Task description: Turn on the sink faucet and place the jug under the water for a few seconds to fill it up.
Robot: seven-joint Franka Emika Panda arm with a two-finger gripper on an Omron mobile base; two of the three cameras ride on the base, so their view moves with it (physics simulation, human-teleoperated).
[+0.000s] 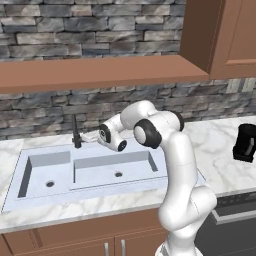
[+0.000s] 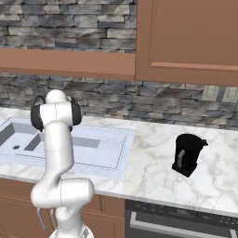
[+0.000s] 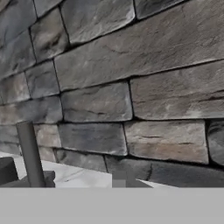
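Observation:
The sink faucet (image 1: 75, 131) is a thin dark tap standing at the back rim of the pale double-basin sink (image 1: 30, 197). My gripper (image 1: 85, 136) reaches left from the bent white arm and sits just right of the tap, at its lower part. In the hand view the dark faucet stem (image 3: 29, 151) rises at the left, and the jaws are together, so the gripper (image 3: 63, 177) is closed. The black jug (image 1: 246, 142) stands upright on the counter far to the right, also seen as jug (image 2: 187, 154). The water is out of view.
A stone-tile wall (image 3: 131, 65) stands right behind the faucet. A brown wooden ledge (image 1: 100, 72) and upper cabinets (image 2: 186, 37) hang above the marble counter (image 2: 153, 172). A dark stove front (image 1: 235, 220) lies below the counter at the right.

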